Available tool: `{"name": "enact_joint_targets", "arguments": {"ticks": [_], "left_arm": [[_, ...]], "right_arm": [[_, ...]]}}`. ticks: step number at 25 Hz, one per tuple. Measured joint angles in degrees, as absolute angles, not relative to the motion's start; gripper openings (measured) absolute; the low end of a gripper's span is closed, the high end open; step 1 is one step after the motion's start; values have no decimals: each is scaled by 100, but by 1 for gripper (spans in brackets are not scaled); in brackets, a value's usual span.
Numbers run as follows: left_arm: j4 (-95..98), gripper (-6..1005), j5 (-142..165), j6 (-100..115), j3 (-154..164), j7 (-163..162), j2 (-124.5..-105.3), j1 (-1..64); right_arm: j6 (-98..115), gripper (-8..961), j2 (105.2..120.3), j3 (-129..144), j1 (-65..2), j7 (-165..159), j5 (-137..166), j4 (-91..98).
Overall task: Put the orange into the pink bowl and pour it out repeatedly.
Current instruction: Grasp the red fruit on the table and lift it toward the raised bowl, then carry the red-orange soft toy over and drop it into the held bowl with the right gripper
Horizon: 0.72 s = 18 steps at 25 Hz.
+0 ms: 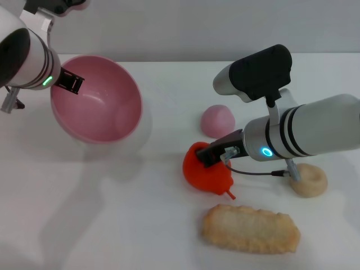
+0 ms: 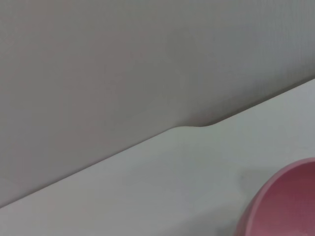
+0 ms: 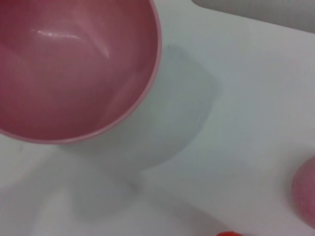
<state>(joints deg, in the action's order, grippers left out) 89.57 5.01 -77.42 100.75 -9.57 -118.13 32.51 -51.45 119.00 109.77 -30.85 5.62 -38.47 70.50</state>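
From the head camera, the round, deep, glossy pink plastic bowl [image 1: 98,101] is held up above the far left of the white table [image 1: 112,225], its mouth facing up and nothing inside it. The left gripper [image 1: 70,82] has its dark fingers clamped on the bowl's rim at the left and is holding it up. The bright red-orange, lumpy toy orange [image 1: 205,171] lies on the table right of centre, well apart from the bowl. The right gripper [image 1: 216,152] is down on its top; the fingers seem closed against the fruit, though the dark fingertips merge with it, so the grasp is likely rather than certain. Near by sit a small pale-pink dome [image 1: 218,121], a beige ring-shaped bun [image 1: 308,180] and a flat, golden, crumbed bread piece [image 1: 250,228].

The left wrist camera shows only the grey wall, the table edge and a curve of the pink bowl [image 2: 283,204].

The right wrist camera looks into the pink bowl [image 3: 69,69], empty, with a sliver of the orange [image 3: 227,233] at the frame's edge and part of the pale-pink dome [image 3: 306,196].

I judge the step to be picking the orange up again after a pour. Next, the right arm must lift it and carry it left, while the left arm holds the bowl still to receive it.
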Motion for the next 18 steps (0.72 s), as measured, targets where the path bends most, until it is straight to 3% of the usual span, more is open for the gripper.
{"name": "enact_joint_targets", "arguments": {"ticks": [18], "left_arm": [[8822,43,501,-7647,10076,-958,-11814,3261]], "right_arm": [[-5918,58,11895,10481,-2560,580,-3263,9329]]}}
